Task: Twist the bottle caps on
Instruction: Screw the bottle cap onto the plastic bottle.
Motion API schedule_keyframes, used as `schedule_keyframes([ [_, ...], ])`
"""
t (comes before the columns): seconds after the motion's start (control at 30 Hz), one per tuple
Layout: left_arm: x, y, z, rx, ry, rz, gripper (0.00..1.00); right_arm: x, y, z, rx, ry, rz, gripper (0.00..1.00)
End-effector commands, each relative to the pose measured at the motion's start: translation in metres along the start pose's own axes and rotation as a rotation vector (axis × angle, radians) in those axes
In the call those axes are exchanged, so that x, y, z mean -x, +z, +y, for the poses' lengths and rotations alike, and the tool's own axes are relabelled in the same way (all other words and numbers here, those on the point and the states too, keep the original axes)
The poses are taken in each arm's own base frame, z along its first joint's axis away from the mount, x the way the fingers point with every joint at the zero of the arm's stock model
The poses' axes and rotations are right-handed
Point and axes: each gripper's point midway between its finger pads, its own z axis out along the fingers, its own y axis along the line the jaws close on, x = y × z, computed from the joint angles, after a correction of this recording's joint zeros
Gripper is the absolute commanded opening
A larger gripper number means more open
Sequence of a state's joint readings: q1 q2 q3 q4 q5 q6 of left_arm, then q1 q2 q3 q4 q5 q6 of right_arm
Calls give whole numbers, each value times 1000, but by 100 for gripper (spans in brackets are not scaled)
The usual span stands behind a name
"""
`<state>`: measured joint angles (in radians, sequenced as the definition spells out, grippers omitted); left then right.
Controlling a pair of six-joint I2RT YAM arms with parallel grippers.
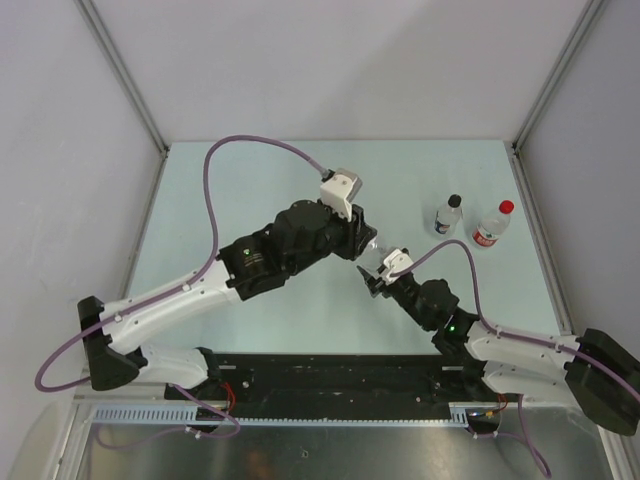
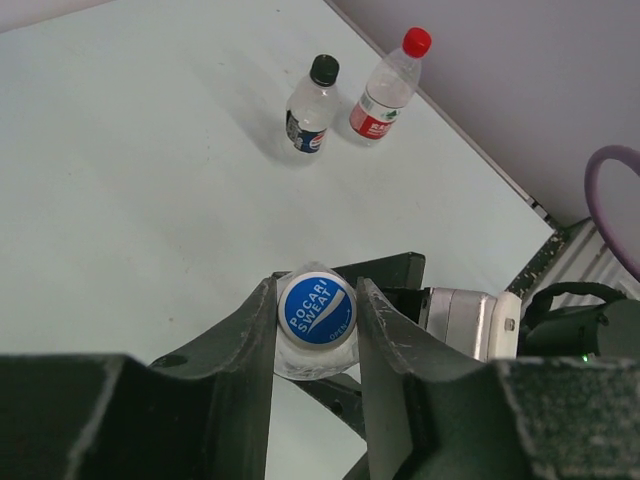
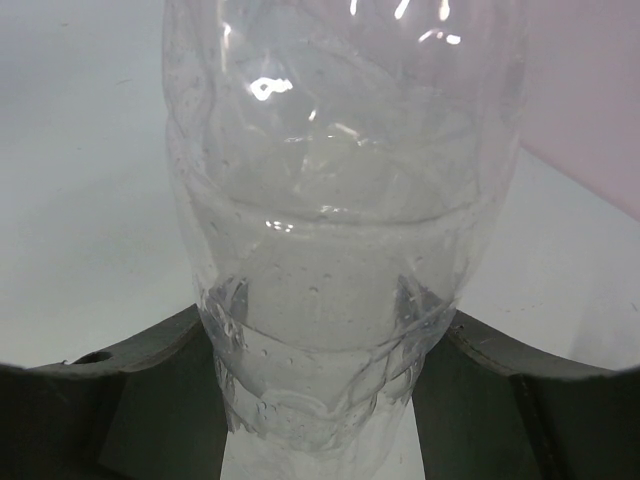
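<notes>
My left gripper (image 2: pixel 317 315) is shut on the whitish cap (image 2: pixel 316 309), which has a blue top and sits on a clear bottle (image 3: pixel 340 230). My right gripper (image 3: pixel 318 385) is shut on that bottle's body, its dark fingers (image 3: pixel 150 400) pressing both sides. In the top view both grippers meet near the table's middle, the left gripper (image 1: pixel 362 243) above the right gripper (image 1: pixel 377 277). Two other bottles stand at the far right: one with a black cap (image 1: pixel 449 214) and one with a red cap and red-and-white label (image 1: pixel 493 225). Both also show in the left wrist view, black-capped (image 2: pixel 311 106) and red-capped (image 2: pixel 389 84).
The pale green table (image 1: pixel 250 180) is fenced by grey walls with metal posts (image 1: pixel 125 75). A purple cable (image 1: pixel 250 145) loops over the left arm. A black rail (image 1: pixel 330 375) runs along the near edge.
</notes>
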<state>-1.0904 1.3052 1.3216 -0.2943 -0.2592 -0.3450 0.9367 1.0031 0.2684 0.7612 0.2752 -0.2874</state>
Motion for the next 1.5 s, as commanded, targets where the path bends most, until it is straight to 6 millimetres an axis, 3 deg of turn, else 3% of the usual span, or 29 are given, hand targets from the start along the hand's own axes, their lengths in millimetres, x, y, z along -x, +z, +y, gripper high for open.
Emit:
schedule_keyframes([
  [0.0, -17, -9, -13, -94, 0, 57, 19, 47, -2, 3, 40, 63, -156, 0],
  [0.17, -31, -18, -28, -227, 79, 103, 11, 67, -13, 17, 163, 65, -224, 0],
  [0.37, -55, -32, -54, -469, 238, 156, 6, 89, -37, 47, 437, 38, -322, 0],
  [0.67, -91, -52, -68, -747, 495, 169, 4, 98, -59, 63, 633, -9, -355, 0],
  [0.9, -90, -58, -65, -932, 584, 119, 5, 102, -70, 66, 717, -23, -360, 0],
  [1.23, -82, -59, -61, -1009, 658, 57, 25, 104, -73, 69, 777, -35, -345, 0],
  [1.47, -74, -55, -57, -1000, 635, 61, 32, 105, -71, 67, 769, -36, -347, 0],
])
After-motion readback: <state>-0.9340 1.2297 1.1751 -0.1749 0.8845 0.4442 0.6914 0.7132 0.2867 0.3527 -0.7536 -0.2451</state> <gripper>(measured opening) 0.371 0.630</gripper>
